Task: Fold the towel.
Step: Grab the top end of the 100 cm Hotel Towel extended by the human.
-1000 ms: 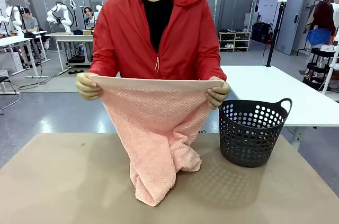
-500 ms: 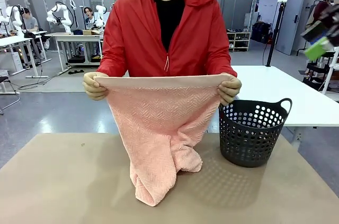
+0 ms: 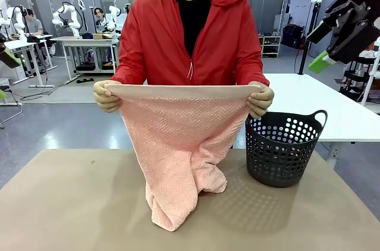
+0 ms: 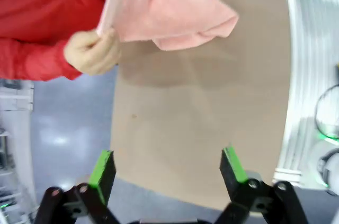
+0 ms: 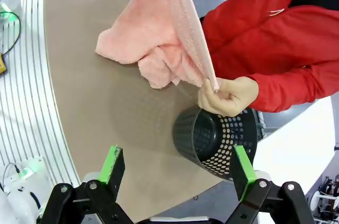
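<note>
Jacket (image 3: 154,43): red, hooded, zip front, white pull cord
Shirt (image 3: 193,16): black, beneath the jacket
Right gripper (image 5: 177,163): black, green pads, round screws at finger joints
Left gripper (image 4: 167,163): black, green pads

Salmon-pink terry towel (image 3: 178,138) with herringbone texture is hanging unfolded, its smooth border band pulled taut and level above the tabletop's (image 3: 71,203) far edge. Its lower end is bunching crumpled mid-tabletop, trailing toward the near edge.
</note>
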Available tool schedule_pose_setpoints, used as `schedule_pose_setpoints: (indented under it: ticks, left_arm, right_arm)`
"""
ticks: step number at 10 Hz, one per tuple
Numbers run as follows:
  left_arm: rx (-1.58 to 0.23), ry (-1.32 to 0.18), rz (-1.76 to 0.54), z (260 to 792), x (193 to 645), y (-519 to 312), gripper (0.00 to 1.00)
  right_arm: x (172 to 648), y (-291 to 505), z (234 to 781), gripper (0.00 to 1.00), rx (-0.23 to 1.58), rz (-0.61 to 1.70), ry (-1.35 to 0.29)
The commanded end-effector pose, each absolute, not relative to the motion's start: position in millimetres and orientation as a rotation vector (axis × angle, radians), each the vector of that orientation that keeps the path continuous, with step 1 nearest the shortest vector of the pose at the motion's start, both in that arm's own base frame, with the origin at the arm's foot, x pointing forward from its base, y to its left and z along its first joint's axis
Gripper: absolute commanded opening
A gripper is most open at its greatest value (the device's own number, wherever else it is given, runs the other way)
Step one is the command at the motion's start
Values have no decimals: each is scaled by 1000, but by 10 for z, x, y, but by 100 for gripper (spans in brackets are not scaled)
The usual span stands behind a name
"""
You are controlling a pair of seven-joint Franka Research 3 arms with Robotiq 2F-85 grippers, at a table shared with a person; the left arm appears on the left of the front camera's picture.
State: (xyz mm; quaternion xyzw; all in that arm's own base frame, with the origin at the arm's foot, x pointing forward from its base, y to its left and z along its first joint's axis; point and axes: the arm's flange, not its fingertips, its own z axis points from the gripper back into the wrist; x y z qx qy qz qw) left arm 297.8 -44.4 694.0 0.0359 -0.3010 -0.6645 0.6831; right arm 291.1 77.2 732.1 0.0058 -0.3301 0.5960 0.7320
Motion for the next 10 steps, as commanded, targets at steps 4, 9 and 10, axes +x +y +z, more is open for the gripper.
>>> schedule_pose_setpoints:
  ticks: [4,9,10]
  left_arm:
    - [103,-656,-1489,7058,2973,-457,100]
    - [116,-594,-1473,7173,3167,-1390,100]
    - [164,-586,-1458,7194,3202,-1620,100]
  right_arm:
    - [2886,750,7372,100,19,1298,-728]
    - [3331,1430,7239,100,-132,1412,-694]
    - [3381,1507,7244,100,-163,1421,-666]
